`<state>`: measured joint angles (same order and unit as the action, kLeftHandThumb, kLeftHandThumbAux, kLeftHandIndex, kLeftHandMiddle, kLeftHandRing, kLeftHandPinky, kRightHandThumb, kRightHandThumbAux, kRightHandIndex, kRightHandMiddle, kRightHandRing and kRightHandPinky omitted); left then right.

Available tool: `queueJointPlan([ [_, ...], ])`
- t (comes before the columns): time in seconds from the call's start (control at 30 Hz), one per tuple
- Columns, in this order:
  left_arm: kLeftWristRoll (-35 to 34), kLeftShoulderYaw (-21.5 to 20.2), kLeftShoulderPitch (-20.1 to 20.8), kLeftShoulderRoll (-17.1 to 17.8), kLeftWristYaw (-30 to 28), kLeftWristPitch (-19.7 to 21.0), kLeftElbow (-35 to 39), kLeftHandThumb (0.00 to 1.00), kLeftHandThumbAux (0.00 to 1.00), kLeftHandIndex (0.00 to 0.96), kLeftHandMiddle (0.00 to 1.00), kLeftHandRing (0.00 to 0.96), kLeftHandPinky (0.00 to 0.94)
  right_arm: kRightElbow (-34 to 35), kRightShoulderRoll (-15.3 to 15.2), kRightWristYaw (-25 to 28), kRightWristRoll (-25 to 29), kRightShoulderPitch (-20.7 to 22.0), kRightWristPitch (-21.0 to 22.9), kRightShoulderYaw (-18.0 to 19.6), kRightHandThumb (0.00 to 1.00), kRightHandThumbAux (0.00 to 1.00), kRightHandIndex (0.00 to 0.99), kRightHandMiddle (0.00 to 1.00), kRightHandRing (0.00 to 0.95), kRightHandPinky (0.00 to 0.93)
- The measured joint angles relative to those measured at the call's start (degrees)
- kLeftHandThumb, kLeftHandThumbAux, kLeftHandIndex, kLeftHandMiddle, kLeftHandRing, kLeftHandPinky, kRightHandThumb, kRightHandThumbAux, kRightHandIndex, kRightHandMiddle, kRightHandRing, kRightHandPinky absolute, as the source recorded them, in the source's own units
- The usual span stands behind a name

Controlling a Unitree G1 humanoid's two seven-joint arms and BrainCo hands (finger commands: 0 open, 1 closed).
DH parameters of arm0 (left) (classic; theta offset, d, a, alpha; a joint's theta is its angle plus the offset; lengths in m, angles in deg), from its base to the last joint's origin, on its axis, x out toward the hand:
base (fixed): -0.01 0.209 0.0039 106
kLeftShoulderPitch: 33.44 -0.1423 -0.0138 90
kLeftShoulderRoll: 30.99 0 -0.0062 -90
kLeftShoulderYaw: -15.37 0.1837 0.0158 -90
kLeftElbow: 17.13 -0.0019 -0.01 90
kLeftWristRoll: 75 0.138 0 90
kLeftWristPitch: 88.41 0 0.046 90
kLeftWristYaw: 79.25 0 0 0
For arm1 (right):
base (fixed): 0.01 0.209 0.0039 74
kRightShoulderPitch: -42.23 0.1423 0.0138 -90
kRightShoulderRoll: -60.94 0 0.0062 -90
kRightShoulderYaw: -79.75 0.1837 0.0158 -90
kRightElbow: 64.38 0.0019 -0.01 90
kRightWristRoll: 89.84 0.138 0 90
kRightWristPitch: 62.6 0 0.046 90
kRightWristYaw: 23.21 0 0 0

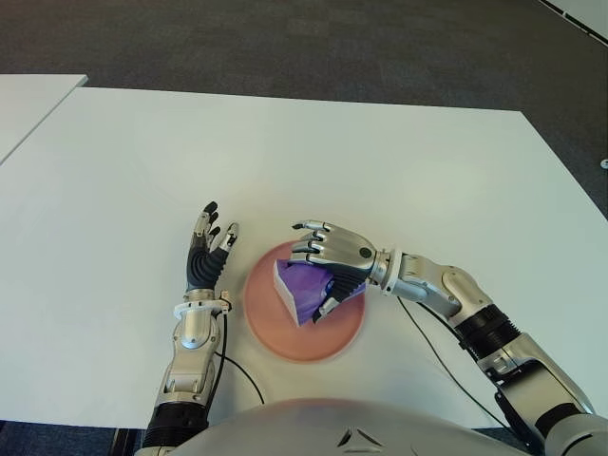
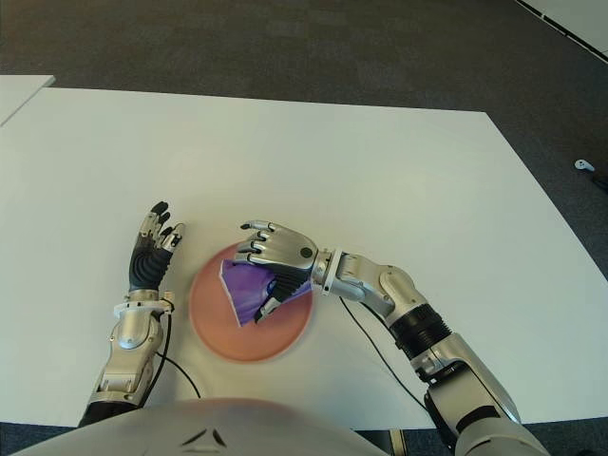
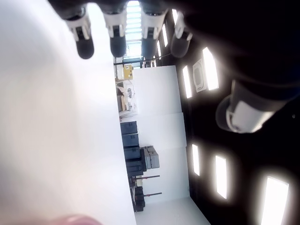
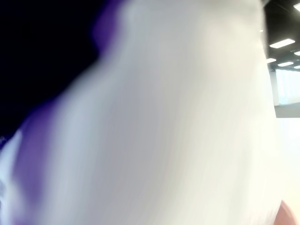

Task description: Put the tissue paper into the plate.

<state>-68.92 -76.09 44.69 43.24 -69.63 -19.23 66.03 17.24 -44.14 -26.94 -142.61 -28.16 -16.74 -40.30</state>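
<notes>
Pink plate on white table holds purple tissue pack. Right hand over plate, fingers clamped on pack. Left hand just left of plate, fingers spread, empty.

I see my right hand over the pink plate, its fingers curled around a purple and white tissue pack that sits tilted, with its lower edge inside the plate. The plate lies on the white table near its front edge. My left hand shows just left of the plate, fingers straight and holding nothing.
</notes>
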Motion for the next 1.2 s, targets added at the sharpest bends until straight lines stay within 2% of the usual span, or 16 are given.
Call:
queueJointPlan([
  [0.2,0.0,0.0,0.1,0.1,0.0,0.0,-0.1,0.000,0.513,0.000,0.000,0.000,0.000,-0.4,-0.1,0.4,1.2,0.0,0.0,0.5,0.021,0.361,0.000,0.000,0.000,0.000],
  [0.47,0.0,0.1,0.3,0.1,0.0,0.0,-0.1,0.000,0.511,0.000,0.000,0.000,0.000,-0.6,-0.8,4.3,4.1,0.5,-0.5,0.6,0.120,0.212,0.000,0.000,0.000,0.000],
  [0.7,0.0,0.1,0.4,0.1,0.0,-0.1,-0.1,0.000,0.519,0.000,0.000,0.000,0.000,-0.6,-0.9,5.2,5.2,0.6,-0.8,0.9,0.148,0.167,0.000,0.000,0.000,0.000],
  [1.0,0.1,0.2,0.4,0.1,0.0,-1.1,-0.2,0.000,0.523,0.000,0.000,0.000,0.000,-1.7,-0.3,1.7,5.5,-0.2,-2.0,2.0,0.161,0.148,0.000,0.000,0.000,0.000],
  [1.2,0.4,0.3,0.4,0.1,0.0,-1.7,-0.4,0.000,0.520,0.000,0.000,0.000,0.000,-3.1,1.3,-1.6,6.1,-1.5,-2.2,2.4,0.166,0.156,0.000,0.000,0.000,0.000],
])
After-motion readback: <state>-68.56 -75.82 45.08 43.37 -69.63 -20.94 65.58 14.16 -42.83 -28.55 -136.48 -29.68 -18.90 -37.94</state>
